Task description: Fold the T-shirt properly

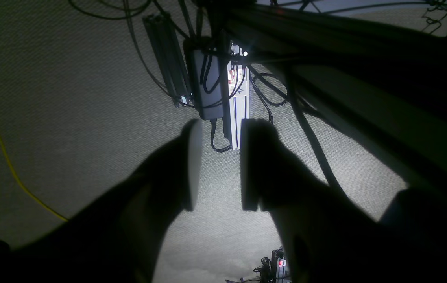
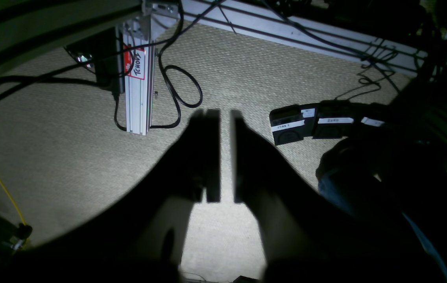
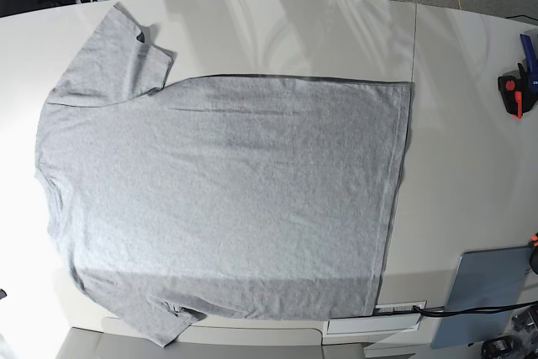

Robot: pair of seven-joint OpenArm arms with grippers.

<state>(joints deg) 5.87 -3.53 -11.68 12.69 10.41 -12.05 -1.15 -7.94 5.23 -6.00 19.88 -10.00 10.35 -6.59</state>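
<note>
Left gripper [image 1: 217,167] close to its wrist lens, hanging over grey carpet floor [image 1: 70,118], jaws parted with a clear gap, nothing between them. Right gripper [image 2: 225,157] likewise over carpet, jaws drawn to a narrow slit, empty. Neither arm shows over the table. Large heather-grey short-sleeved cotton T-shirt [image 3: 227,199] lies flat on the white table [image 3: 471,81], plain side up, sleeves toward the left of the base view, hem toward the right. Folding not begun. Cloth looks soft, light, limp; likely best pinched at hem corners or shoulder seams, as single-layer edges may slip.

A red-and-black clamp [image 3: 511,94] sat at the bench's [image 3: 471,140] three o'clock edge; a grey-blue panel [image 3: 486,292] lay at five.
</note>
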